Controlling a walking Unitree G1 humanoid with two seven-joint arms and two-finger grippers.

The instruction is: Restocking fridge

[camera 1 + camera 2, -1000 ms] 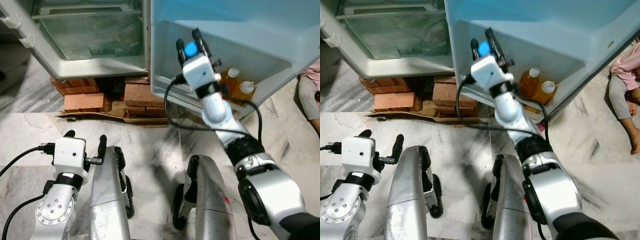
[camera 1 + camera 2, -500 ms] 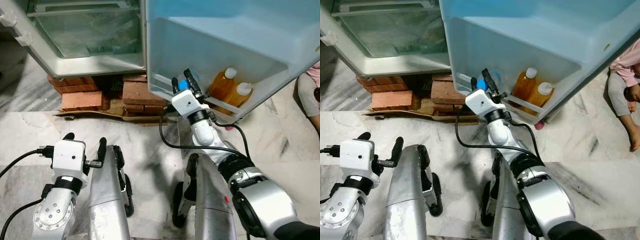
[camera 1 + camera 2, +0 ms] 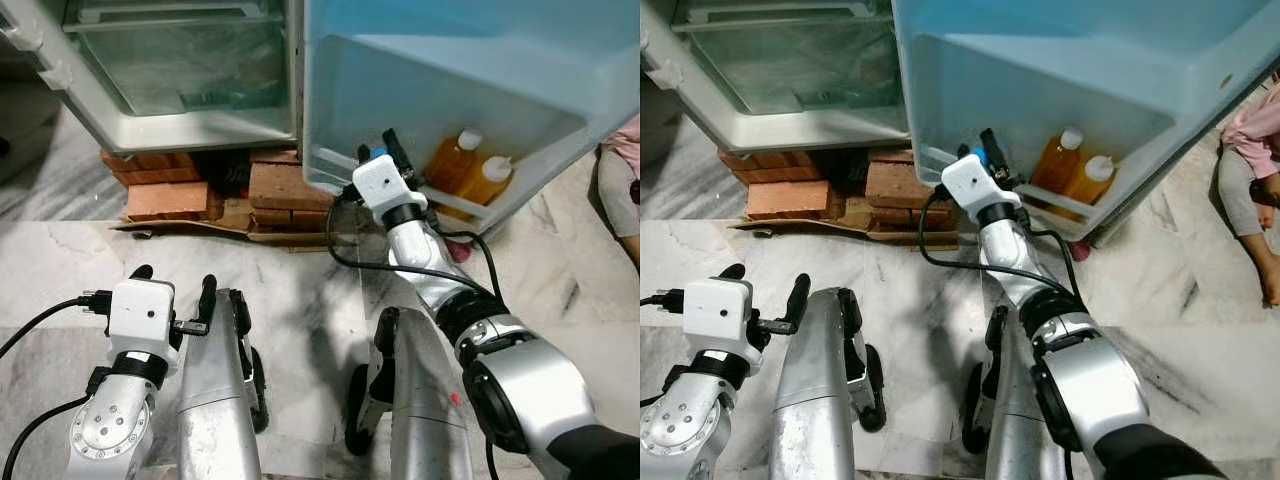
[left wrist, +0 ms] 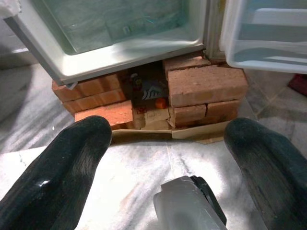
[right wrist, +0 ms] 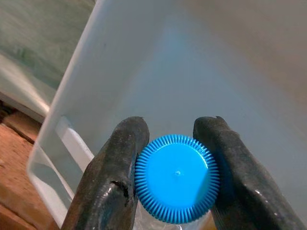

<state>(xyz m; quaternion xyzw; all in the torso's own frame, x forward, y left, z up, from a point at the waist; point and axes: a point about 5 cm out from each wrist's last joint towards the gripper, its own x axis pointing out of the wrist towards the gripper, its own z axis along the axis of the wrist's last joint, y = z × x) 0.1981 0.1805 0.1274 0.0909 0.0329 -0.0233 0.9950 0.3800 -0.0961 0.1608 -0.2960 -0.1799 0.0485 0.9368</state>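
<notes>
Left eye view: the right gripper [image 3: 378,152] has dropped from high against the open fridge door [image 3: 480,60] a second ago to the bottom door shelf [image 3: 330,165], beside two orange bottles [image 3: 470,170]; I judge the placing nearly done.
Right eye view: the left gripper [image 3: 765,300] hangs low over the marble floor [image 3: 940,290], as before.
Left wrist view: the left gripper's fingers [image 4: 57,177] spread wide, holding nothing, facing the bricks [image 4: 206,86] under the fridge.
Right wrist view: the right gripper's fingers [image 5: 115,172] clench the blue-capped bottle [image 5: 176,177] by its cap, inside the door shelf.
</notes>
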